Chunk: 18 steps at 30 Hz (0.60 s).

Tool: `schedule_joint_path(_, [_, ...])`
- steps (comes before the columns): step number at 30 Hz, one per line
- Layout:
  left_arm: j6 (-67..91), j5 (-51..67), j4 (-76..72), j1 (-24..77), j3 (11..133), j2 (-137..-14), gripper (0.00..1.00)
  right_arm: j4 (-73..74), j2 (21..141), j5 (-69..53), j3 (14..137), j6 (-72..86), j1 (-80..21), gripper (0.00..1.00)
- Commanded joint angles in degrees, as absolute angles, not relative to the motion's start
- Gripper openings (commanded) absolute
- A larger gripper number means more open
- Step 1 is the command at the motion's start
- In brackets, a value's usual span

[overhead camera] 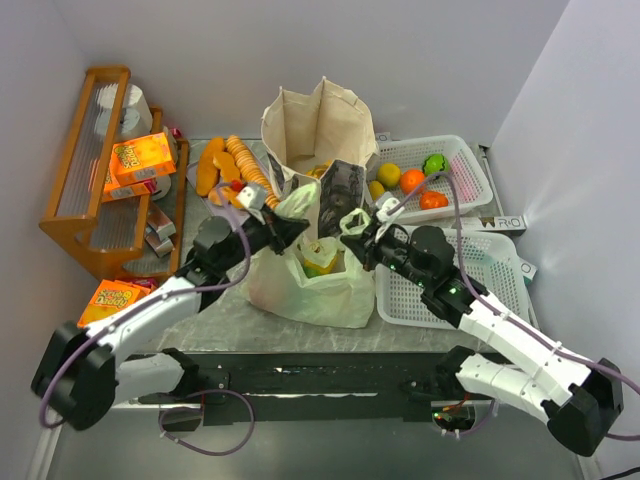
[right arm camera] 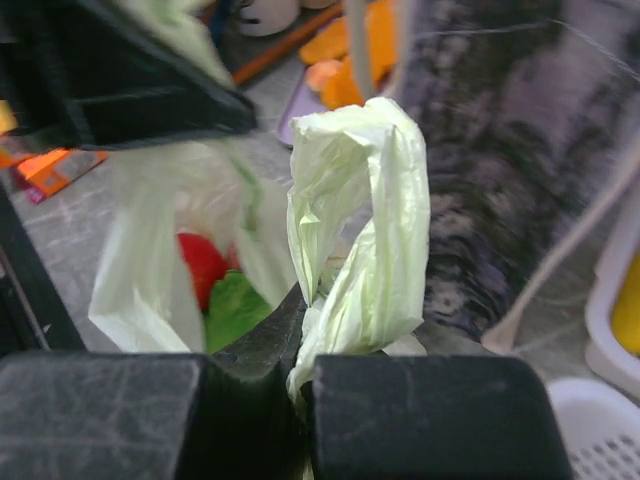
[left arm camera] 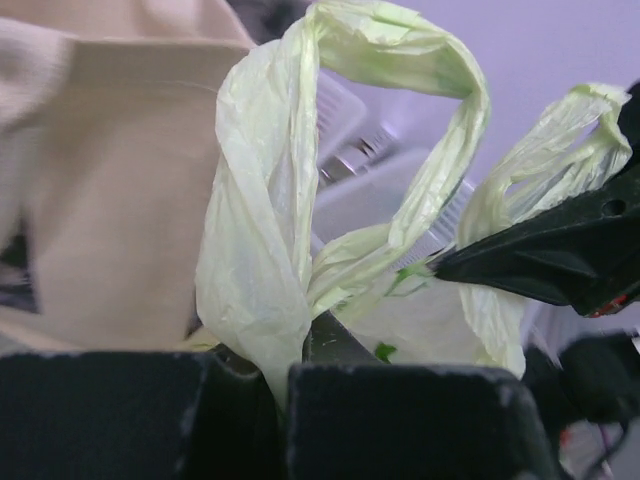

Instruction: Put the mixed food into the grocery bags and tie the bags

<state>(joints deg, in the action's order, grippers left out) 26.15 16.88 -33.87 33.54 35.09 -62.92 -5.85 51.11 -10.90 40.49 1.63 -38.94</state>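
Observation:
The pale-green plastic bag (overhead camera: 310,285) sits at the table's middle with food inside; red and green pieces (right arm camera: 215,290) show through its mouth. My left gripper (overhead camera: 290,232) is shut on the bag's left loop handle (left arm camera: 270,250). My right gripper (overhead camera: 357,240) is shut on the right loop handle (right arm camera: 365,230). Both handles are held up above the bag, close together. The beige canvas tote (overhead camera: 318,130) with a black-and-white side panel (overhead camera: 343,190) stands just behind. Yellow, orange, green and red fruit (overhead camera: 410,180) lies in the far white basket (overhead camera: 470,170).
A second white mesh basket (overhead camera: 490,270) lies at the right. Bread loaves (overhead camera: 235,165) lie behind left. A wooden rack (overhead camera: 100,170) with orange boxes (overhead camera: 140,158) stands at the far left; another orange box (overhead camera: 112,298) lies on the table.

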Motion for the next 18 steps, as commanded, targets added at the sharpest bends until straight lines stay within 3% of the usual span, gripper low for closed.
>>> schedule_joint_path(1, [24.0,33.3,-31.1,33.5,41.9,-70.0,0.01,-9.1,53.7,-14.8,45.0,-3.1,-41.1,0.03])
schedule_joint_path(10, [20.0,42.4,-20.5,33.5,48.6,-76.4,0.01,1.5,58.0,-18.7,51.0,-8.6,-42.0,0.04])
schedule_joint_path(18, [14.8,42.5,-7.1,33.7,54.9,-78.6,0.01,11.6,63.4,-23.9,58.0,-13.5,-42.1,0.04])
